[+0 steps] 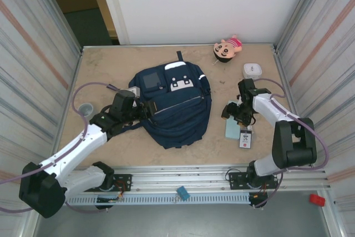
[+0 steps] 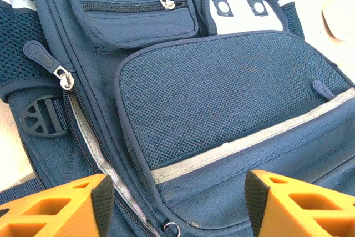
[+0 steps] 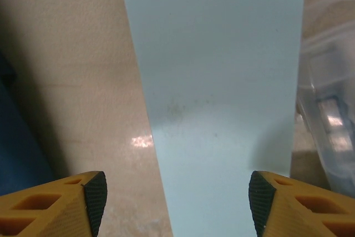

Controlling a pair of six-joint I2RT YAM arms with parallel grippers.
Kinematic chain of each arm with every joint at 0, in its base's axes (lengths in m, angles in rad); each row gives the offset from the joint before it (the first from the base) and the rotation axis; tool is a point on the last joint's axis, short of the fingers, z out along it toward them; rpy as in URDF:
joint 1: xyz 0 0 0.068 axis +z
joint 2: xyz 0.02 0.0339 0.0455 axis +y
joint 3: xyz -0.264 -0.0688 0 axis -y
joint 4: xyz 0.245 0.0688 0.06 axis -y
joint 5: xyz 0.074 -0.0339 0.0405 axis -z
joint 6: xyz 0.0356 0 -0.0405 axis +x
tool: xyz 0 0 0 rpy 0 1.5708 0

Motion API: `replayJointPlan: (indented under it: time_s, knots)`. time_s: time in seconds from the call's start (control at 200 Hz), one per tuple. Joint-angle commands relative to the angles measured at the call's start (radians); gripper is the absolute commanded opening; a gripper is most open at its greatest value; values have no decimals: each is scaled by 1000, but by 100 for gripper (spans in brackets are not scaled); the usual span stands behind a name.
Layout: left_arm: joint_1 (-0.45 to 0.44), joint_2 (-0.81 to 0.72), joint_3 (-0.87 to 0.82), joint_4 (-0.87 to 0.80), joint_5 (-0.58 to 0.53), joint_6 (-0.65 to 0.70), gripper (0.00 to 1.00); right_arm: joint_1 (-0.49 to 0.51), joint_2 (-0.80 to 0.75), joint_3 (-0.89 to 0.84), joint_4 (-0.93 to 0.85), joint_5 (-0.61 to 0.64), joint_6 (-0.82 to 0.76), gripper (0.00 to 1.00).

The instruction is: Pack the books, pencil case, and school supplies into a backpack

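1. The left gripper (image 1: 145, 110) hangs over the left side of the backpack (image 1: 178, 116). Its fingers are wide apart and hold nothing.
2. The navy backpack lies flat in the middle of the table (image 1: 111, 70). The left wrist view shows small things the top view is too far away to show: a silver zipper pull (image 2: 64, 76) and the mesh of a pocket (image 2: 222, 92). I cannot tell if the big zip is open.
3. If the bag is not opened wide, nothing will fit in. The cloth is soft, so the fingers could slip or pinch just a strap.
4. The pale teal pencil case (image 1: 232, 129) lies on the table just right of the backpack. The right gripper (image 1: 237, 116) sits right over it, fingers wide, gripping nothing yet.
5. In the right wrist view the pencil case (image 3: 222, 81) runs between the pads, but the right pad (image 3: 260, 192) looks to be above the case, not beside it. It could land on top and shove the case away. The case looks smooth, so it might also slide out.
6. The small white pack (image 1: 245, 139) lies just beside the case's near end and could get bumped. The top view shows its black print; the wrist view shows a blurry shiny edge.
7. Far back on the right sit a plush doll (image 1: 227, 48) and a white square box (image 1: 252, 70).
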Motion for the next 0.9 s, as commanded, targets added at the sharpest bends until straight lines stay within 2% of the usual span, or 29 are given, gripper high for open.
replayJointPlan:
  time_s: [0.0, 0.311, 0.491, 0.631, 0.897]
  knots:
    - [11, -10, -11, 10, -18, -12, 65, 3, 26, -23, 74, -29, 0, 68]
    - [11, 20, -15, 32, 0, -25, 65, 99, -28, -40, 39, -33, 50, 68]
    - [11, 25, -7, 34, 7, -25, 65, 76, -90, 51, -103, 90, 27, 74]
    - [10, 24, -6, 40, 4, -24, 65, 43, -50, 102, -155, 181, -1, 78]
    - [10, 18, -3, 25, -3, -19, 65, 45, 59, 115, -84, 116, -11, 78]
